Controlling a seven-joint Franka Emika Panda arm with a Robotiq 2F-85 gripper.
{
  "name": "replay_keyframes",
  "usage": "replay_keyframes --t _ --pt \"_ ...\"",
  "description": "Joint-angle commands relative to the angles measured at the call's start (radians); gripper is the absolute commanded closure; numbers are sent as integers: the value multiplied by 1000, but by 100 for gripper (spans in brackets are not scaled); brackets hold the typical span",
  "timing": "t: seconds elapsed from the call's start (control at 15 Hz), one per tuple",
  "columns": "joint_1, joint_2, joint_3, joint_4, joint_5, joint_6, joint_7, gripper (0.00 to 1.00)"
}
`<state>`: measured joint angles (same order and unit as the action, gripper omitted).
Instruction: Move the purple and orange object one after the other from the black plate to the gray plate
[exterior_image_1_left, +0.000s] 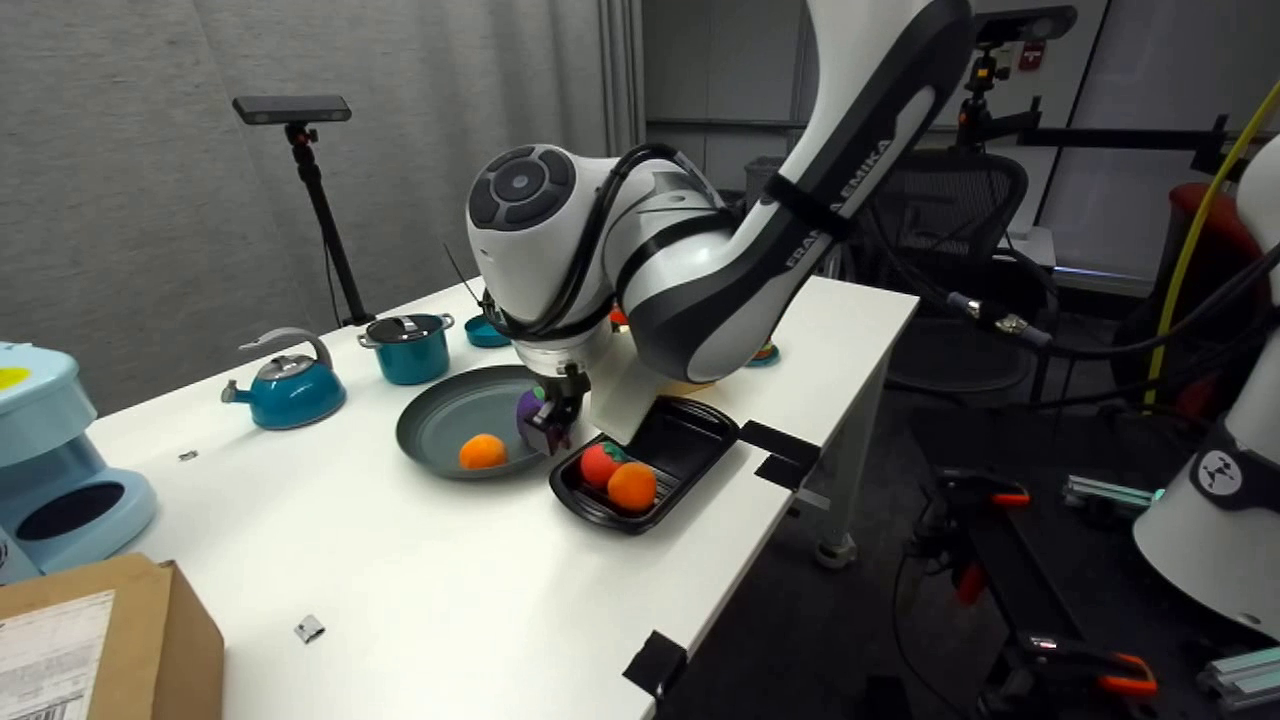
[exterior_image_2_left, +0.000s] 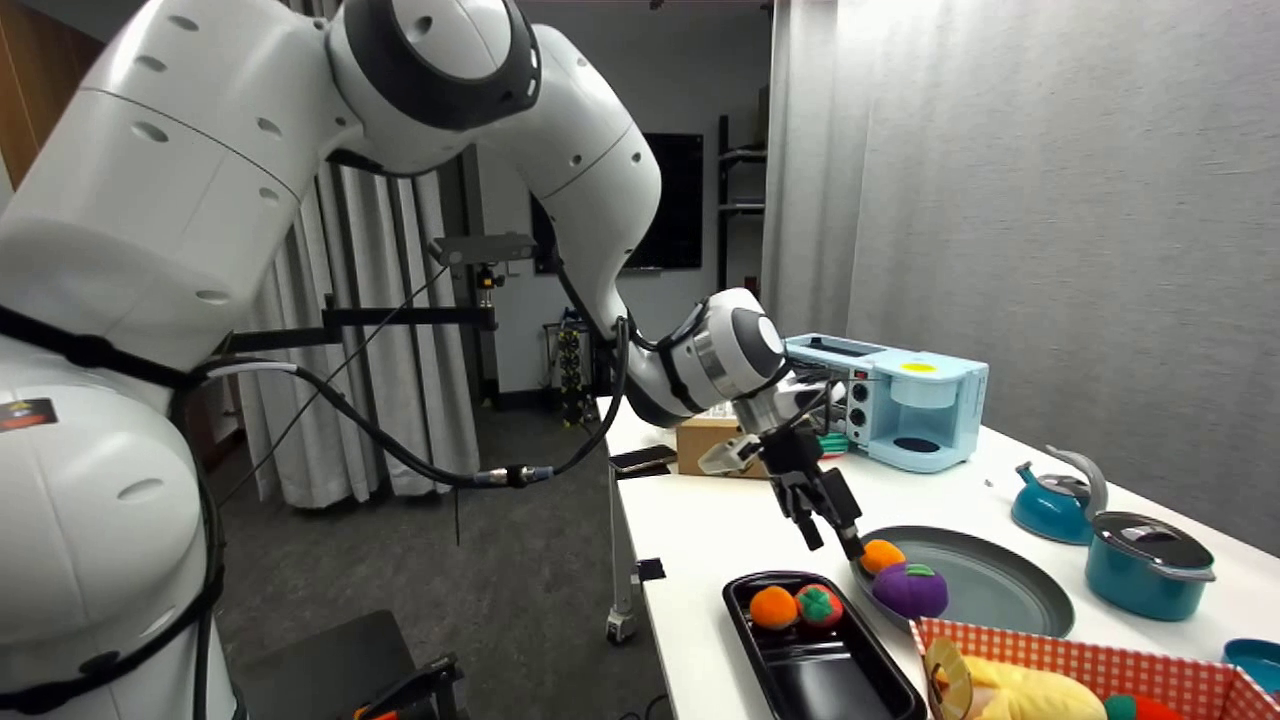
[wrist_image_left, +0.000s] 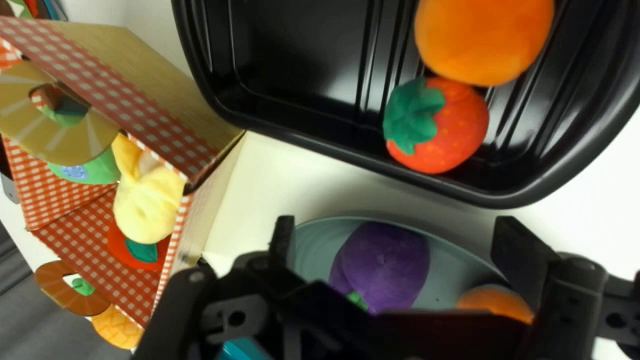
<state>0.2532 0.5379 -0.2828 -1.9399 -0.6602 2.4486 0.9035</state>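
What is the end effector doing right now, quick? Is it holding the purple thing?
End effector: open, holding nothing; the purple thing sits on the gray plate.

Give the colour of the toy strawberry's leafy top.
Green; the leafy top shows best in the wrist view.

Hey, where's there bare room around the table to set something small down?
Mostly bare tabletop lies between the gray plate, teal kettle, blue appliance and cardboard box. The end of the black tray away from the strawberry is bare too. It's also bare in the narrow gap between tray and plate, with the gripper close by.
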Motion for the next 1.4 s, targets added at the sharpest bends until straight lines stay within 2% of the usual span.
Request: replay_keyframes --t 0.0,0.2,0.6,0.93,1.33 --pt "3 -101 45 -114 -24 -45 23 0" --pt "-13 -114 75 -155 -20 -58 31 0" --pt "-50 -73 72 -195 -26 -35 24 0" --pt "-75 -39 74 -184 -18 -29 -2 0" --pt "-72 -70 79 -164 -18 -40 -27 0"
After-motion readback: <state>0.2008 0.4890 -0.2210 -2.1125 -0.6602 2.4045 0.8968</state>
